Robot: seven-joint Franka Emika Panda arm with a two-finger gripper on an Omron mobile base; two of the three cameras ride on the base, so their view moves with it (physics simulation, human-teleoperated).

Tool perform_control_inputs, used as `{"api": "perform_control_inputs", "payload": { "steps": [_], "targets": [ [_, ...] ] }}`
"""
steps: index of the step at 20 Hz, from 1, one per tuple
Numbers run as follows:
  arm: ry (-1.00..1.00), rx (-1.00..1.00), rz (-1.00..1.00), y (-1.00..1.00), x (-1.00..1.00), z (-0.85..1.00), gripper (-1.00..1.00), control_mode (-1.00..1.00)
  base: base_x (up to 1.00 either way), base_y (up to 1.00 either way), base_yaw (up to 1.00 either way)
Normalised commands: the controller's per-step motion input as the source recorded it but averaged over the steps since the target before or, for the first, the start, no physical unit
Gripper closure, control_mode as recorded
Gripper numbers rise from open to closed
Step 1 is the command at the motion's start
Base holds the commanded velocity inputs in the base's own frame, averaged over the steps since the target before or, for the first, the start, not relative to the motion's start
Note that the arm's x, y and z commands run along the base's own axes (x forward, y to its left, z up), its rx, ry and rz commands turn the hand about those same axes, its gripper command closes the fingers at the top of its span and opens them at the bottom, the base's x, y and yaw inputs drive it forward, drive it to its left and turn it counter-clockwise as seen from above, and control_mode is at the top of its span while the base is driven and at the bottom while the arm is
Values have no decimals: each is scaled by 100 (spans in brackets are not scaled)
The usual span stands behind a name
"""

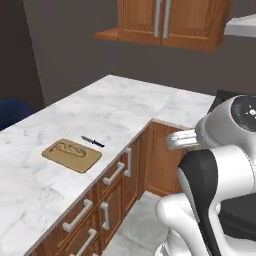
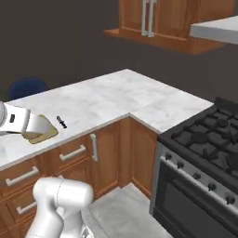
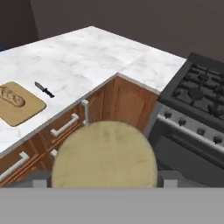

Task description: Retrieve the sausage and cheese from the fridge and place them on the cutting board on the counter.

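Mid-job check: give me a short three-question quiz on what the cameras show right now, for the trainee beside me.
1. Fill in: in the hand view, the pale yellowish chunk between the fingers of the gripper is the ____.
2. True or false: the cutting board is bare.
3. The black knife lies:
A) on the cutting board
B) on the counter, beside the board
C) between the gripper's fingers

Key:
1. cheese
2. False: a tan sausage lies on it.
3. B
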Motion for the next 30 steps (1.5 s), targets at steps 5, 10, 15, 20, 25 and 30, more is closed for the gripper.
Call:
{"api": "perform_control_inputs", "payload": {
  "steps": [5, 10, 15, 20, 25, 30],
  "targets": [
    [0, 0, 0, 0, 0, 0, 100, 100, 33, -22, 92],
    [0, 0, 0, 0, 0, 0, 100, 100, 55, -40, 71],
    [0, 0, 0, 0, 0, 0, 100, 100, 38, -51, 45],
    [0, 0, 0, 0, 0, 0, 100, 100, 29, -21, 25],
    [0, 0, 0, 0, 0, 0, 100, 100, 26, 0, 3],
    [0, 0, 0, 0, 0, 0, 100, 100, 49, 0, 6]
  ]
}}
